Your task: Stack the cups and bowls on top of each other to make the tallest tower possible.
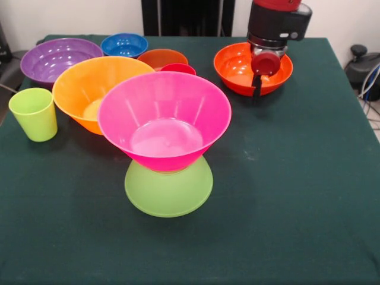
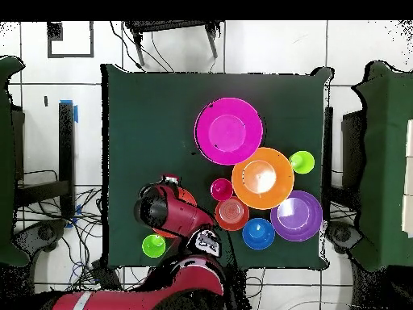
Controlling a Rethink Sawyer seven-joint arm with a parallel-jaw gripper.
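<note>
1. Seven bowls and three cups: two light green cups (image 1: 34, 113) (image 2: 153, 245), one red-pink cup (image 2: 222, 190).
2. The glossy pink bowl (image 1: 164, 119) sits on the rim-down lime green bowl (image 1: 168, 191), mid-table.
3. The gripper (image 1: 259, 83) hangs over the orange bowl (image 1: 237, 66); whether its fingers are spread or closed cannot be told.

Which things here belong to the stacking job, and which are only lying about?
Job: pink bowl on lime green bowl, orange bowl, yellow-orange bowl, purple bowl, blue bowl, dark orange bowl, red-pink cup, green cups.
Lying about: cables.

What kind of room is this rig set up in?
Probably a lab or test room: a table under dark green cloth, loose cables on a pale tiled floor, and toy-bright plastic bowls like the pink bowl.
</note>
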